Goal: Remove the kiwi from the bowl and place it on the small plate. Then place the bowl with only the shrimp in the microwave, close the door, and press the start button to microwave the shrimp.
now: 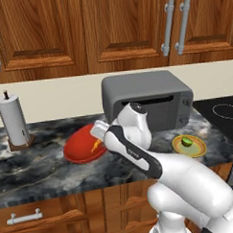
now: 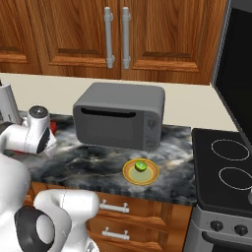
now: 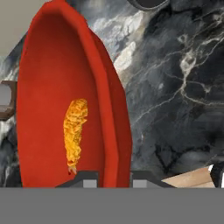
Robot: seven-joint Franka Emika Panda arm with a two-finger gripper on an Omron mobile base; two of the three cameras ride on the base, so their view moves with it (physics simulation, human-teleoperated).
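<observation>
The wide red bowl (image 3: 57, 87) is held tilted above the dark marble counter, left of the toaster oven. The orange shrimp (image 3: 74, 131) rests inside it, also seen as the shrimp (image 1: 96, 146) in the bowl (image 1: 81, 148). My gripper (image 3: 114, 180) is shut on the bowl's near rim, one fingertip inside the rim and one outside. From the left base the gripper (image 1: 99, 136) reaches down at the bowl's right edge. The green kiwi (image 1: 186, 141) sits on the small yellow plate (image 1: 191, 148), right of the arm; the kiwi (image 2: 141, 166) and plate (image 2: 142, 175) are near the counter's front edge. The door (image 2: 240, 74), dark glass framed in grey, stands at the far right.
A dark grey toaster oven (image 1: 146, 100) stands at the back of the counter behind the bowl and plate. A paper towel roll (image 1: 13, 120) is at the left. A black stovetop (image 2: 226, 165) adjoins the counter on the right. Wooden cabinets hang above.
</observation>
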